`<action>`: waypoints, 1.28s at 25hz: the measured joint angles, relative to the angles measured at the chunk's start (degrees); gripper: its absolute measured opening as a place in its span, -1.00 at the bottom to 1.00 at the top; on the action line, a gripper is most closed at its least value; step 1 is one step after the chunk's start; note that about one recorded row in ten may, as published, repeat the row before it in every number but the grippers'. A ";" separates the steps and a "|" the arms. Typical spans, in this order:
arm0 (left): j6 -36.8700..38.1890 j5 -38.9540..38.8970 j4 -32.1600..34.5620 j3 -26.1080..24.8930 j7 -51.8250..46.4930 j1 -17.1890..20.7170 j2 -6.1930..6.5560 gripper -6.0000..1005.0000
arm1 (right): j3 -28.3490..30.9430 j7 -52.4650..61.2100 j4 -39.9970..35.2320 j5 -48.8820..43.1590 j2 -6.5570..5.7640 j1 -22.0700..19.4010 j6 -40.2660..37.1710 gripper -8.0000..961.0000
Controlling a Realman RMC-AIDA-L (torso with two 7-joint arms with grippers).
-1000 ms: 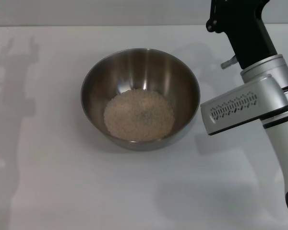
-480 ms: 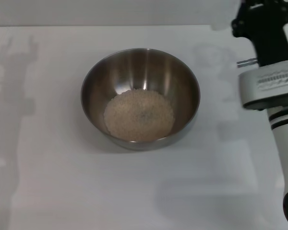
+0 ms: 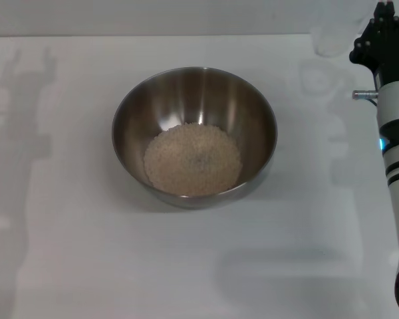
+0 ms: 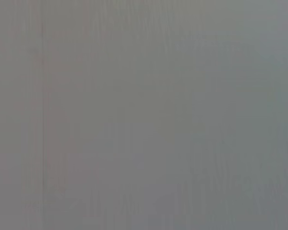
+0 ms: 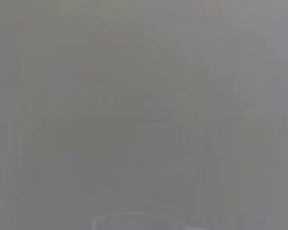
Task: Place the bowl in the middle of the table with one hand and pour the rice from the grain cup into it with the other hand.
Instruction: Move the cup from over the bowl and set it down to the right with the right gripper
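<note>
The near part of the table [image 3: 120,279] is bare white surface. A bit farther, about in the middle, stands the bowl [image 3: 194,136], upright, and the rice [image 3: 193,159] lies in its bottom as a flat pale heap, so the pouring looks already done. Farther back, at the right edge, the right arm reaches toward the far right corner, well apart from the bowl. Its right gripper [image 3: 380,33] is dark against the back edge, and just beside it there is a faint transparent shape that is probably the grain cup [image 3: 332,41]. The gripper seems to have it, with the fingers shut. The left gripper is not seen; only a shadow falls on the left. The risk now is with the cup: released while tilted, it could tip over and scatter any remaining grains.
</note>
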 joint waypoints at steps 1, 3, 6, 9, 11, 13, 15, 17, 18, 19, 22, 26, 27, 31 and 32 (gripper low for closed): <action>0.00 0.00 0.00 0.00 0.00 0.00 0.00 0.14 | -0.14 0.62 -0.28 0.01 0.00 0.04 0.40 -0.97; 0.01 0.00 0.00 0.00 0.00 0.00 0.00 0.14 | -0.21 2.12 -1.12 0.06 0.00 0.18 1.30 -0.97; 0.00 0.00 0.00 0.06 0.00 0.15 0.00 0.14 | 0.09 4.98 -2.69 0.14 -0.05 0.37 3.46 -0.98; -0.21 0.00 0.00 0.34 0.00 0.33 -0.03 0.14 | 0.17 6.00 -4.17 0.16 -0.13 0.49 5.24 -0.97; -0.44 0.00 0.11 0.48 0.00 0.46 -0.11 0.14 | -0.14 6.02 -5.11 0.17 -0.09 0.53 5.81 -0.97; -0.99 0.00 0.27 0.55 0.00 0.52 -0.19 0.14 | -0.36 6.10 -5.85 0.18 -0.02 0.53 7.15 -0.97; -1.44 -0.01 0.32 0.68 0.00 0.59 -0.25 0.14 | -0.42 6.66 -6.54 0.19 0.02 0.57 8.80 -0.97; -1.67 -0.01 0.31 1.00 0.00 0.64 -0.27 0.14 | -0.70 8.00 -7.60 0.21 0.01 0.74 9.80 -0.97; -1.77 0.00 0.24 1.12 0.00 0.67 -0.28 0.14 | -1.02 8.87 -8.12 0.22 0.01 0.84 9.89 -0.98; -1.90 0.00 0.08 1.25 0.00 0.73 -0.27 0.14 | -1.33 9.72 -8.56 0.22 0.01 0.89 9.92 -0.97; -3.11 0.00 -0.84 1.32 -0.32 0.97 -0.27 0.14 | -1.74 11.20 -8.98 0.22 0.01 0.94 9.92 -0.97; -6.79 0.06 -2.47 1.33 -0.82 1.31 -0.14 0.14 | -1.77 11.55 -9.22 0.22 0.00 0.81 10.04 -0.97; -7.27 0.06 -2.61 1.33 -0.82 1.31 -0.11 0.14 | -1.77 11.64 -9.43 0.22 0.00 0.79 10.18 -0.97; -7.58 0.09 -2.56 1.33 -0.47 1.30 -0.08 0.14 | -1.77 13.59 -10.88 0.22 -0.01 1.03 11.44 -0.97; -7.58 0.09 -2.56 1.33 -0.47 1.30 -0.08 0.14 | -1.77 14.12 -11.24 0.22 -0.01 1.08 11.59 -0.97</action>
